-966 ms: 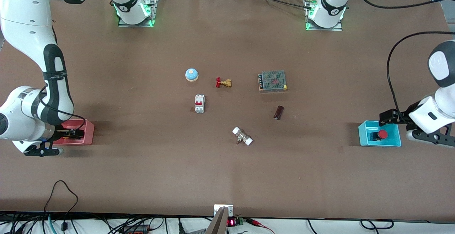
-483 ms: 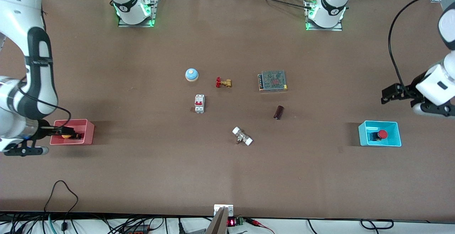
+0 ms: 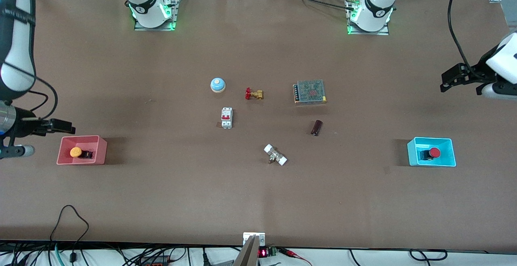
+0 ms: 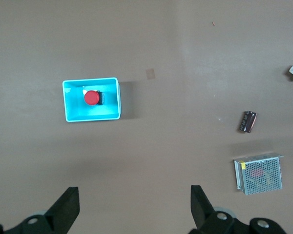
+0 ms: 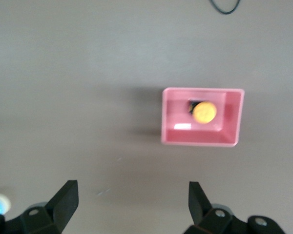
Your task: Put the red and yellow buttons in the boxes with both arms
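Note:
The orange-yellow button [image 3: 76, 151] lies in the pink box [image 3: 101, 151] at the right arm's end of the table. The red button [image 3: 434, 152] lies in the cyan box [image 3: 411, 153] at the left arm's end. My right gripper [image 3: 64, 127] is open and empty, up in the air beside the pink box. My left gripper [image 3: 449, 78] is open and empty, high over bare table beside the cyan box. The left wrist view shows the open left gripper [image 4: 134, 207], the cyan box [image 4: 93, 118] and the red button [image 4: 91, 97]. The right wrist view shows the open right gripper [image 5: 132, 202], the pink box [image 5: 198, 138] and the yellow button [image 5: 204, 111].
Mid-table lie a blue dome bell [image 3: 217, 84], a brass valve [image 3: 253, 94], a white circuit breaker [image 3: 226, 118], a mesh-topped power supply [image 3: 309, 91], a dark cylinder [image 3: 316, 127] and a white-capped fitting [image 3: 275, 155]. Cables hang at the table's near edge.
The right gripper has come out of the pink box, leaving the yellow button in it. Both grippers have risen and drawn away from their boxes.

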Controlling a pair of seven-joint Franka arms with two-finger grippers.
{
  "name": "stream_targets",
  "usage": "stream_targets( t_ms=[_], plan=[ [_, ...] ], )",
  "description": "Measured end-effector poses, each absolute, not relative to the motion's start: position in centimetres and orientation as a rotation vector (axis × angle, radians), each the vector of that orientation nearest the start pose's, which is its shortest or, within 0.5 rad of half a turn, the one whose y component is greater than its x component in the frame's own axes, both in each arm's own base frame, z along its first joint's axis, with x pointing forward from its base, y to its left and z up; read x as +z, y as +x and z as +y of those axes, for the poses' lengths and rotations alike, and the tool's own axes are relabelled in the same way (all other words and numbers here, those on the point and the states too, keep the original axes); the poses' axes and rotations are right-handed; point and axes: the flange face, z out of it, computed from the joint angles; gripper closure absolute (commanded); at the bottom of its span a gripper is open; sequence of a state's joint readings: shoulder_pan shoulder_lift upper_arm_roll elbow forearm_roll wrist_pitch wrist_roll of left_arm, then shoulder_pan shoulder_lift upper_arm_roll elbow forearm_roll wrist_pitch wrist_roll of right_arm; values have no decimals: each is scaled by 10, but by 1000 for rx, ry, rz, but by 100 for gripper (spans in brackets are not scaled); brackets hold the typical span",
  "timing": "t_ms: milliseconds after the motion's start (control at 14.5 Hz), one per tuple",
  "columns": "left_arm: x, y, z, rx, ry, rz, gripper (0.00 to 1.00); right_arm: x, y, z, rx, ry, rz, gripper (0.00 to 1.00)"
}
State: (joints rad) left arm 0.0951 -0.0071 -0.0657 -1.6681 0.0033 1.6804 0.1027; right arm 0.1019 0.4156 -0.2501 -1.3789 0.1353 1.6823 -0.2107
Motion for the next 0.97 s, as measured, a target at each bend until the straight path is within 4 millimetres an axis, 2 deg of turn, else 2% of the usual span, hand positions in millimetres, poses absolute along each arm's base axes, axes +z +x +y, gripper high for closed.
stream_targets(
  t_ms=[207,345,483,621,828,966],
  plan=[
    [610,547,17,-8,-3134,112,0,523,643,-11,191,-3069,-45,0],
    [620,545,16,-11,-3134,93,0,553,623,-3,210,-3059,-28,0],
    [631,542,16,-11,-3135,66,0,580,607,-12,202,-3069,-18,0],
    [637,542,15,-24,-3135,65,0,596,597,-25,183,-3109,2,0],
    [633,547,13,-14,-3136,71,0,597,585,-48,186,-3142,29,0],
    [636,549,13,-24,-3137,73,0,595,581,-52,184,-3141,31,0]
  ],
)
